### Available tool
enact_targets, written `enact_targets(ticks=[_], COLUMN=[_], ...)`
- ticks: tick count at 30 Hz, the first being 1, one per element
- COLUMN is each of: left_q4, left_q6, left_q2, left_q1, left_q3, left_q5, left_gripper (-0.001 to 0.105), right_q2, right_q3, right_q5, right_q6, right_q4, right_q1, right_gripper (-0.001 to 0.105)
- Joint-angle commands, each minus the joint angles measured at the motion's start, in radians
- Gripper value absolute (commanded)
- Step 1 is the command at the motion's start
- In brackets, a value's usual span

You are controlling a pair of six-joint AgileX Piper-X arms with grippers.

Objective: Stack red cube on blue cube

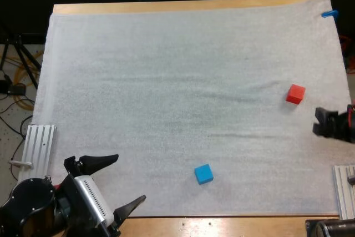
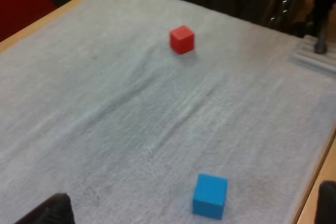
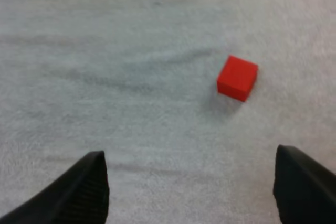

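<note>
White mat (image 1: 166,81): red cube (image 1: 295,94) near right edge, blue cube (image 1: 203,174) near front edge. Left gripper (image 1: 130,177) and right gripper (image 3: 189,153) spread, empty. Red cube looks light and rigid; you pinch opposite flat sides.

Left arm (image 1: 33,206) — glossy black round housing, white ribbed block, jaws of two tapered black fingers (image 1: 100,161). Right arm (image 1: 335,126) — black, blocky, with a small red spot.

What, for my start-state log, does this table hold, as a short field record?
red cube: on the mat, far right, near the right fingers
blue cube: on the mat, by the robot-side edge
stacked: no, cubes apart
left fingers: open, empty
right fingers: open, empty, short of the red cube
</note>
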Motion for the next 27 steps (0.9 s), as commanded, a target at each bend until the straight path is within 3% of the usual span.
enact_targets(ticks=[1,15,27], left_q4=[0.004,0.142,0.152], left_q6=[0.006,0.026,0.036], left_q2=[0.001,0.001,0.001], left_q1=[-0.005,-0.005,-0.005], left_q3=[-0.004,-0.004,-0.004], left_q5=[0.011,0.011,0.011], left_gripper=[0.087,0.087,0.087], right_q2=[0.037,0.427,0.676], right_q3=[-0.013,-0.015,-0.039], right_q5=[0.005,0.048,0.093], right_q6=[0.018,0.178,0.323], right_q4=[-0.009,-0.184,-0.306], right_q1=[0.003,0.003,0.003], right_gripper=[0.064,0.064,0.064])
